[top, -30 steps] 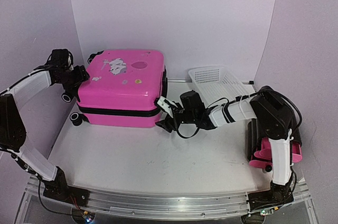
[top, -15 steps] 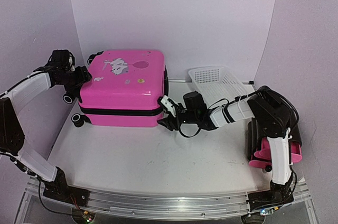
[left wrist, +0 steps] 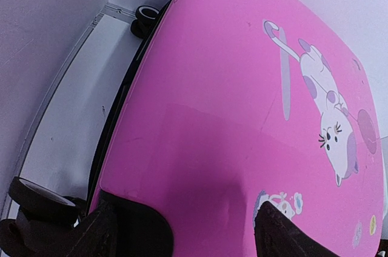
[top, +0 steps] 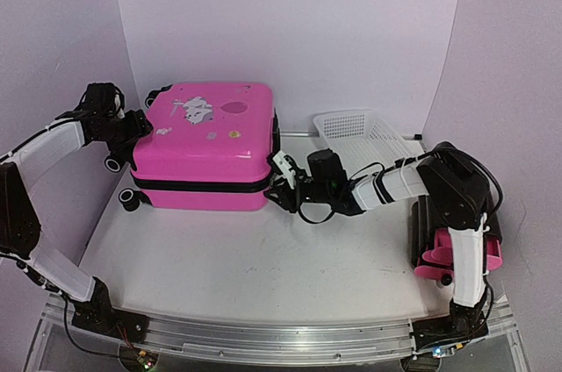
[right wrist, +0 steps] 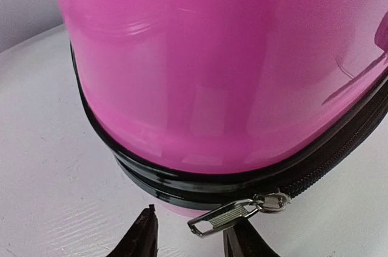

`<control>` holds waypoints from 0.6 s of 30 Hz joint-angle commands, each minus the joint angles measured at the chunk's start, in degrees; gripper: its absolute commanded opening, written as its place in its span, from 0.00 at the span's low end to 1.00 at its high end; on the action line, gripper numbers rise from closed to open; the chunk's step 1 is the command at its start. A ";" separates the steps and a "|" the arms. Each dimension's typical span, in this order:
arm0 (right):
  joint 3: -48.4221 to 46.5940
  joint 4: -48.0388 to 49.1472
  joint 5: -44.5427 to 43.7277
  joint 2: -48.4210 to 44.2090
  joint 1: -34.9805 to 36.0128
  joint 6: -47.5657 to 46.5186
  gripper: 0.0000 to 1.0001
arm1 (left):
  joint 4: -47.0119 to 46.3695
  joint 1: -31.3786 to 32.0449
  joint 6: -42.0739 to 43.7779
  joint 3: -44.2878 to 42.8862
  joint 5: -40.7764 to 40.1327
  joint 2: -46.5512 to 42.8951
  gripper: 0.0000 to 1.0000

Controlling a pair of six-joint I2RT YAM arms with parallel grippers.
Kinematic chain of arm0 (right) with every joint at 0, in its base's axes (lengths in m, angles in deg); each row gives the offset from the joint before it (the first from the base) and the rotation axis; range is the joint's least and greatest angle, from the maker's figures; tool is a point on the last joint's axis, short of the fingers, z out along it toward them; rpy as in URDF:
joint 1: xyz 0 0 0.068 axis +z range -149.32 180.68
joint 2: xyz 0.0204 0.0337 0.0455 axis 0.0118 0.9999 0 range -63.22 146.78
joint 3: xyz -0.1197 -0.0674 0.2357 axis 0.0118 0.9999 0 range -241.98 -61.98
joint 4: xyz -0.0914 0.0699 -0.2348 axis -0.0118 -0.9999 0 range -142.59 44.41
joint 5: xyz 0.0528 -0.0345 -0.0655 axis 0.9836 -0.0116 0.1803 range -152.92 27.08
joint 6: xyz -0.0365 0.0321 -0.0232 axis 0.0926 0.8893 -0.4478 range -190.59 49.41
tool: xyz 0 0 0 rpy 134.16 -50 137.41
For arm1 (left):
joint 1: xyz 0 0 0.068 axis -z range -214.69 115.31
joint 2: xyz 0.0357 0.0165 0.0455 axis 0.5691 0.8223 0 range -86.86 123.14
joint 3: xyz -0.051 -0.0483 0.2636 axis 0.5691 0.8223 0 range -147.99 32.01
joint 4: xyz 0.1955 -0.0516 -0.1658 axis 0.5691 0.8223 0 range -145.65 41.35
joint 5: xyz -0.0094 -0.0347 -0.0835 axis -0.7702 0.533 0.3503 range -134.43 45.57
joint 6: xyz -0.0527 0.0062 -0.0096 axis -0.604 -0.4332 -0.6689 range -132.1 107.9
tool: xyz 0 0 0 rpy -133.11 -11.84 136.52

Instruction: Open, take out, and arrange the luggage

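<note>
The hot-pink luggage (top: 206, 139) lies flat and zipped shut at the back left, cartoon stickers on its lid (left wrist: 254, 105). My left gripper (top: 140, 125) is open and straddles the lid's near left corner (left wrist: 194, 236), one finger (left wrist: 103, 233) at the side and the other (left wrist: 285, 236) on top. My right gripper (top: 279, 181) is low at the near right corner. Its jaws (right wrist: 193, 233) have a narrow gap. The silver zipper pull (right wrist: 224, 217) hangs from the black zipper band (right wrist: 327, 160) between them, against the right finger (right wrist: 248, 245).
A white mesh basket (top: 360, 135) stands behind the right arm. A small black cabinet with pink drawers (top: 457, 240) sits at the right edge. The luggage's small wheels (top: 112, 162) stick out on its left side, by the left wall.
My right gripper has stayed at the luggage's corner and its jaws have narrowed round the zipper pull. The left gripper has hardly moved.
</note>
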 commanded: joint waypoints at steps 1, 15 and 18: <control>-1.08 4.87 0.12 -5.05 0.38 7.78 0.33 | 11.14 2.73 -2.23 3.26 7.95 1.79 0.78; -3.63 3.10 -6.86 -5.00 0.31 28.75 0.22 | 11.18 2.73 -2.05 3.66 7.82 0.74 0.78; -4.20 3.09 -5.37 -4.80 -0.07 31.41 0.22 | 11.14 2.73 -2.06 3.67 7.86 0.89 0.79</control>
